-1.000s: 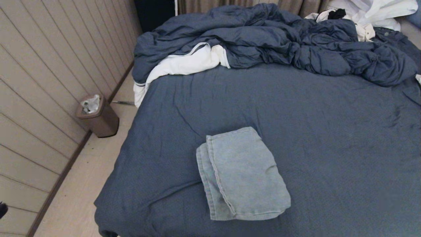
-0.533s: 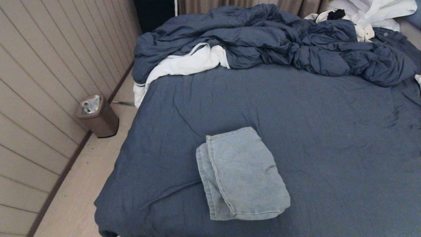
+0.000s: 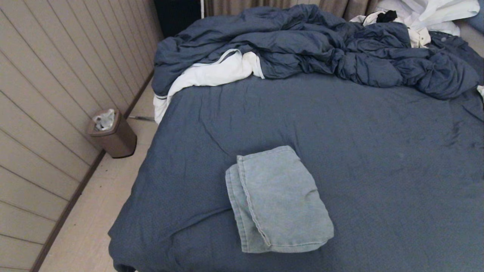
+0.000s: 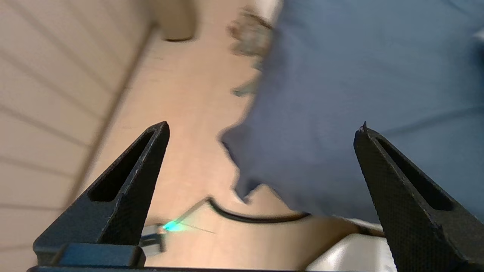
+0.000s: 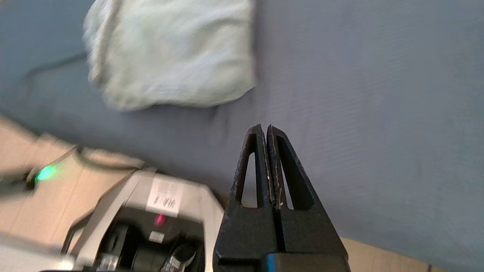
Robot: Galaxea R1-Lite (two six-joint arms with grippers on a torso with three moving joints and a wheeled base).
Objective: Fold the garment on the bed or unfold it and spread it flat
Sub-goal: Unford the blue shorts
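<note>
The pale blue denim shorts (image 3: 278,202) lie folded into a compact rectangle on the near middle of the bed (image 3: 378,158), whose dark slate-blue sheet spreads wide around them. Neither arm shows in the head view. In the left wrist view my left gripper (image 4: 262,126) stands open and empty, hanging over the bed's near left corner and the floor. In the right wrist view my right gripper (image 5: 264,126) is shut on nothing, held off the bed's near edge, with the folded shorts (image 5: 170,53) lying apart from it on the sheet.
A bulky dark blue duvet (image 3: 314,45) is heaped across the far side, with a white garment (image 3: 204,75) at its left end and more white cloth (image 3: 427,15) at the far right. A brown bin (image 3: 113,132) stands by the panelled wall. A black cable (image 4: 257,217) lies on the floor.
A dark arm tip at the head view's left edge one second ago has dropped out of sight. The shorts and bedding have not moved.
</note>
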